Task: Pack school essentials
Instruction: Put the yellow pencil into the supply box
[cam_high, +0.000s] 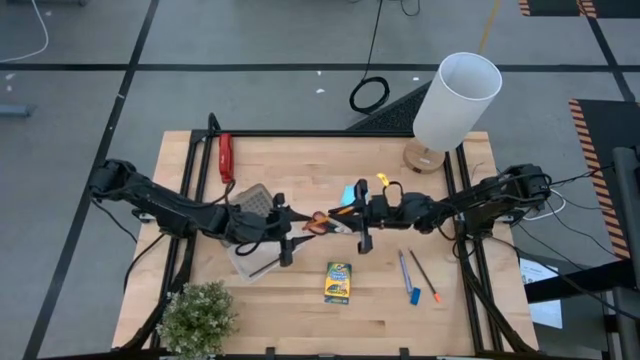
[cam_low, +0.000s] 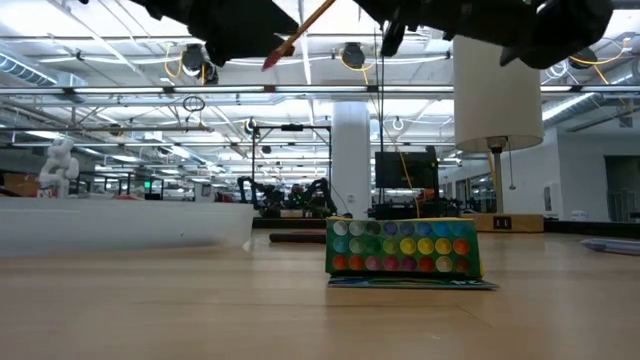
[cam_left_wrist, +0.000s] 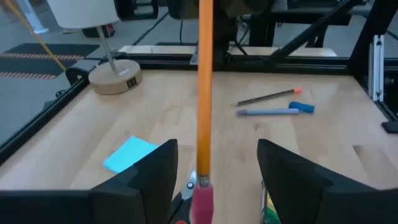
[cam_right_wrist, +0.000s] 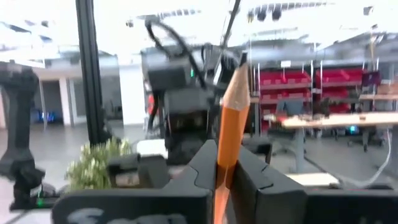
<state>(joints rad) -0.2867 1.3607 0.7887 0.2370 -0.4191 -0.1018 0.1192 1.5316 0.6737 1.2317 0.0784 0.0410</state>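
Right wrist view | right hand (cam_right_wrist: 229, 180) clamps orange pencil (cam_right_wrist: 231, 124), sharpened | left hand (cam_left_wrist: 214, 177) open

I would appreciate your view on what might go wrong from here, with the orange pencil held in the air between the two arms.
1. The right gripper pinches the orange pencil near its tip, so it may pivot or slip.
2. The left gripper has open jaws around the eraser end; an early release could drop the pencil.
3. The red-handled scissors lie directly below the two close grippers, so a falling pencil could knock them.
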